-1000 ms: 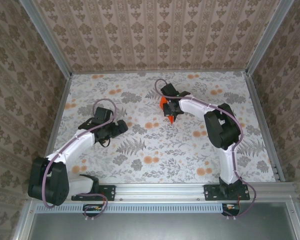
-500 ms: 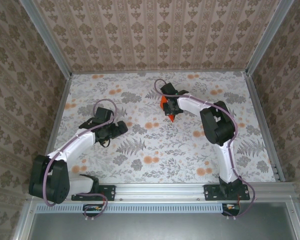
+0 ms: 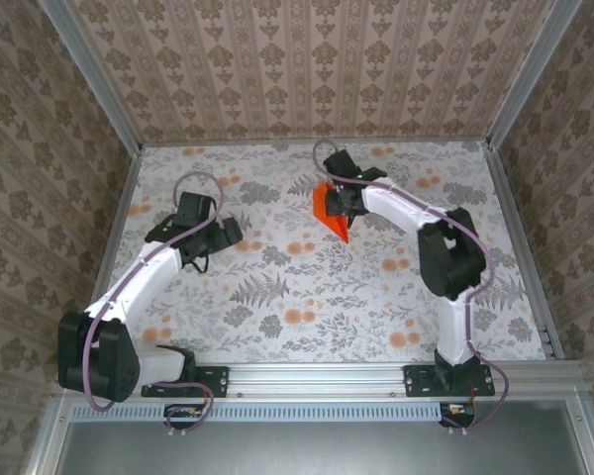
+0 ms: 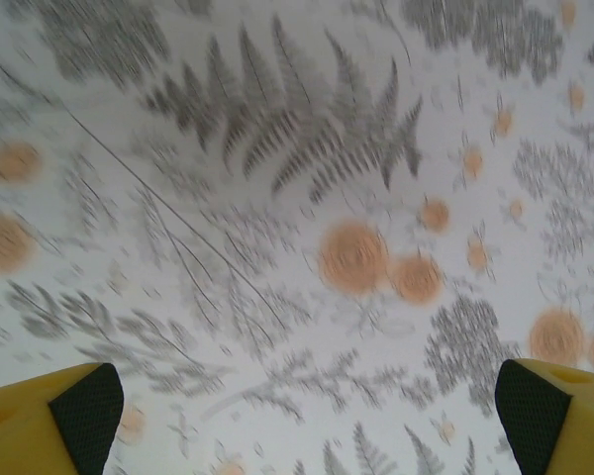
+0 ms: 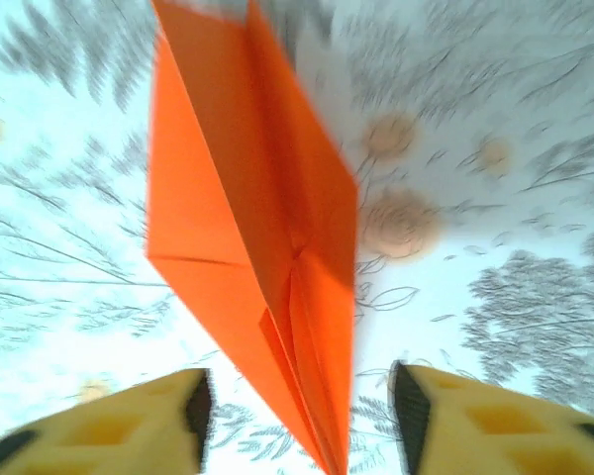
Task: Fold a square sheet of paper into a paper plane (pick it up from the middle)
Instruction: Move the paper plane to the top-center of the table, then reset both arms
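We are looking at one paper plane [image 3: 331,210] — a vivid orange folded dart, sitting far-centre on the flowered tablecloth [image 3: 277,297], right by the right gripper [image 5: 302,426]. In the right wrist view the jaws are standing apart on either side of the plane's narrow end. The dark pads [image 5: 197,404] are not touching the paper, so nothing is being pinched. We cannot tell whether the plane is resting fully on the cloth, since that view is blurring. The left gripper [image 4: 307,421] is hanging spread wide over bare cloth at the left-middle of the table, well apart from the plane and holding nothing. We are judging the plane as very light and thin: the creases are giving it some stiffness along its length, but the wings are likely flexing, springing open or crumpling under a hard squeeze. It is probably also sliding easily on the smooth cloth when nudged. The best hold, we are guessing, is the centre crease near the middle of the body, where the folded layers are stacking thickest — not the nose tip and not a loose wing edge. A light pinch should be doing it. Counting: one orange plane, two arms, two grippers, one tablecloth.
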Robot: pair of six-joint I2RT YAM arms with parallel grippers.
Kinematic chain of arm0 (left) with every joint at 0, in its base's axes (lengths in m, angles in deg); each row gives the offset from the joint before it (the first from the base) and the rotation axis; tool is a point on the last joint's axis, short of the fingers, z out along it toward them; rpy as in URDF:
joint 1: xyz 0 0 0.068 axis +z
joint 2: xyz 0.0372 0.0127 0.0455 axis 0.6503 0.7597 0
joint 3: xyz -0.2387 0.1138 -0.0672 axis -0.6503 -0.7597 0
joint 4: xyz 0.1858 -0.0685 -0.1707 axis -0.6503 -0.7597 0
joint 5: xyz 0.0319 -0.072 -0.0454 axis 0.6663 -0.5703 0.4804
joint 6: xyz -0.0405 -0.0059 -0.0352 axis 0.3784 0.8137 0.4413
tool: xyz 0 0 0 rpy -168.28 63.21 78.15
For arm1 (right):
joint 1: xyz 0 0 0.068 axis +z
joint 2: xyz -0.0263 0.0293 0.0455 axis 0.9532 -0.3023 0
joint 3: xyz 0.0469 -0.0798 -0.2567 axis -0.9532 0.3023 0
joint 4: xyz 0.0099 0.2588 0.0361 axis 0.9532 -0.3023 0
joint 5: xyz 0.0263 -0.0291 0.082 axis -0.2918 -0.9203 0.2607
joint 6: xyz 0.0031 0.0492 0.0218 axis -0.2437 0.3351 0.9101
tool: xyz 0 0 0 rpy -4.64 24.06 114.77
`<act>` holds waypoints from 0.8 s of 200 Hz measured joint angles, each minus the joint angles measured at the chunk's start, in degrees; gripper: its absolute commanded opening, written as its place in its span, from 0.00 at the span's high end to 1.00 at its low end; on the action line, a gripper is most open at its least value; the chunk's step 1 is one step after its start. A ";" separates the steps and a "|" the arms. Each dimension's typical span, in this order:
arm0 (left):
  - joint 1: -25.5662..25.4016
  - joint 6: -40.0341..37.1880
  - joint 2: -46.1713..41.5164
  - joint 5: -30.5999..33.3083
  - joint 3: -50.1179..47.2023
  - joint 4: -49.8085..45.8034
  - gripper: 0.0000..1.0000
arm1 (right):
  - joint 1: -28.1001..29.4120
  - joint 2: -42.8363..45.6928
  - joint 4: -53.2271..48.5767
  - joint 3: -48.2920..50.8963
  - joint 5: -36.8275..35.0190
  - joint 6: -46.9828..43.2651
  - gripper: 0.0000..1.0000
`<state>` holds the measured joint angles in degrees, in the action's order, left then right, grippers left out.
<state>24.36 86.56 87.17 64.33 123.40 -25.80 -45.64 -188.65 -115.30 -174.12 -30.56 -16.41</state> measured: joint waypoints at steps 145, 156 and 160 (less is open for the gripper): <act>12.94 -24.20 -3.96 15.82 -22.32 34.80 0.00 | -18.64 33.70 38.80 53.53 -22.99 -9.09 0.00; 13.05 -26.05 -3.30 15.10 -25.00 39.56 0.00 | -19.71 33.40 42.21 56.06 -22.82 -9.75 0.00; 13.14 -26.60 -3.06 14.69 -25.81 41.09 0.00 | -20.09 33.24 43.65 56.85 -22.75 -10.10 0.00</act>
<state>37.49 59.96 84.11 79.01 97.59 15.29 -65.73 -155.41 -71.65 -117.27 -53.31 -26.50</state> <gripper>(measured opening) 0.999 0.996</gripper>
